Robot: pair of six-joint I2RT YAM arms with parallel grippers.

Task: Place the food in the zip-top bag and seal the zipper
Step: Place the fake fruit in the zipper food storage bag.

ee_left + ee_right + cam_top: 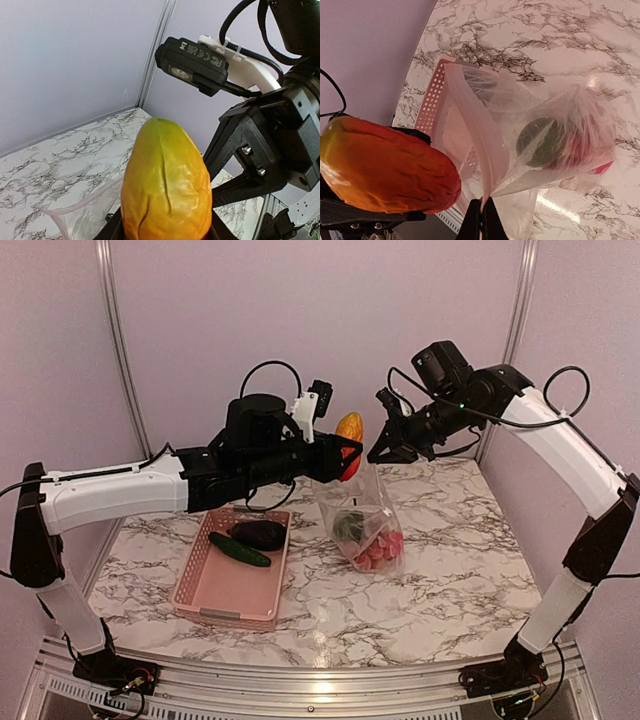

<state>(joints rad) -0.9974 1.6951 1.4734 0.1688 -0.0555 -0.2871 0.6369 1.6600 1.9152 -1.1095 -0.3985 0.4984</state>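
My left gripper point(343, 456) is shut on a yellow-red toy fruit point(350, 429) and holds it in the air just above and left of the zip-top bag's mouth. The fruit point(165, 185) fills the lower middle of the left wrist view and hides the fingers. The clear zip-top bag point(366, 522) hangs upright with its bottom on the table. Inside it are red pieces point(587, 150) and a green piece point(539, 142). My right gripper point(481, 214) is shut on the pale pink zipper strip point(476, 131) and holds the mouth up. The fruit point(385, 170) hangs beside the mouth.
A pink basket point(215, 592) stands left of the bag on the marble table point(450, 590). A dark eggplant point(260, 533) and a green cucumber point(238, 549) lie in it. Purple walls close the back and sides. The two wrists are near each other above the bag.
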